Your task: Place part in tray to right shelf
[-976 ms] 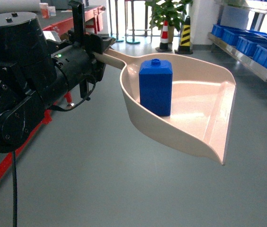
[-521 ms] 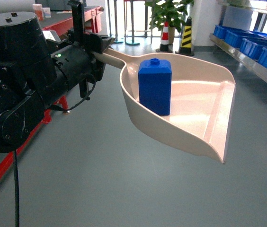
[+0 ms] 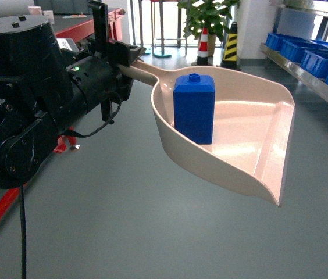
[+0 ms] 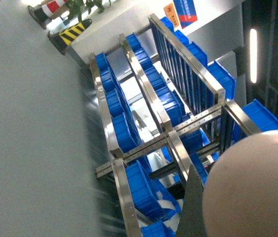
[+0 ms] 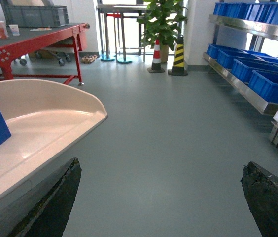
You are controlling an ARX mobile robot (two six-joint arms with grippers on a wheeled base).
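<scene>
While the part [image 3: 194, 108] is already carried upright inside the tray [image 3: 251, 125], whose handle is clenched by the left hand [image 3: 119, 58], the right hand [image 5: 161, 197] is held open and the right shelf [image 3: 312, 61] is not yet reached.

Open grey floor [image 3: 123, 232] is seen below and ahead of the tray [image 3: 251, 139]; passage is bounded at 2 o'clock by the right shelf [image 3: 309, 67] and at 10 o'clock by a red surface [image 5: 35, 42].
</scene>
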